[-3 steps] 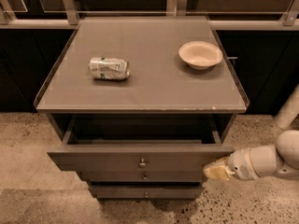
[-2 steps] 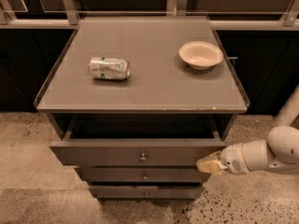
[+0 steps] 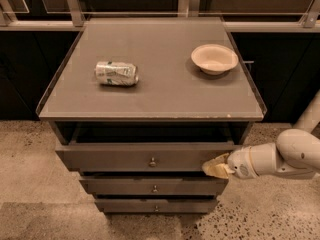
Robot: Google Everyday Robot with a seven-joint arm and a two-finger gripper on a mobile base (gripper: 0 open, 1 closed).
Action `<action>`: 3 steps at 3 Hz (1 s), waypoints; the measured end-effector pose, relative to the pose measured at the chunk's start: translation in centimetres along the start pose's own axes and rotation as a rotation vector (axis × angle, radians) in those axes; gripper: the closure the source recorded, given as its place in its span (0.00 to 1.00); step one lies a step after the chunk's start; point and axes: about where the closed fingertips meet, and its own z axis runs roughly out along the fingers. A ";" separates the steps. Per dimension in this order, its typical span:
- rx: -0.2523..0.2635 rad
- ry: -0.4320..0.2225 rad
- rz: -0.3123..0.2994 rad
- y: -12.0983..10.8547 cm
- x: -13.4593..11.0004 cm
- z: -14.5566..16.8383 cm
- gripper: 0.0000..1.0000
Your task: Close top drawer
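There was one cabinet, and in it three drawers, each with one small round knob. On its top lay one crushed can and one pale bowl. One arm reached in from the right, ending in the one gripper.

The top drawer, the widest and tallest of the three, stood partly out of the cabinet. A dark gap showed between its front panel and the cabinet's top edge. The gripper's tan tip rested against the right end of that front panel, near its lower corner. Nearly all of the panel stretched away to the left of the claw, and its knob sat well to the claw's left at about the same height. The claw was clenched. It grasped nothing visible, only pressing on the panel.

The middle drawer lay just below and left of the claw, and the bottom drawer lower still. The bowl stood well above the claw, and the can lay above it and far to the left.

A second before, the top drawer had stood further out, with a wider dark opening. The claw had then been lower and further right. Since then it had moved up and left with the panel, and the opening had narrowed. The can and the bowl had not moved.
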 end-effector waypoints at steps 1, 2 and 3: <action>0.051 -0.021 -0.055 -0.2 -1.7 0.3 1.00; 0.158 -0.027 -0.132 0.1 -2.5 0.4 1.00; 0.285 -0.033 -0.195 -0.2 -2.8 0.6 1.00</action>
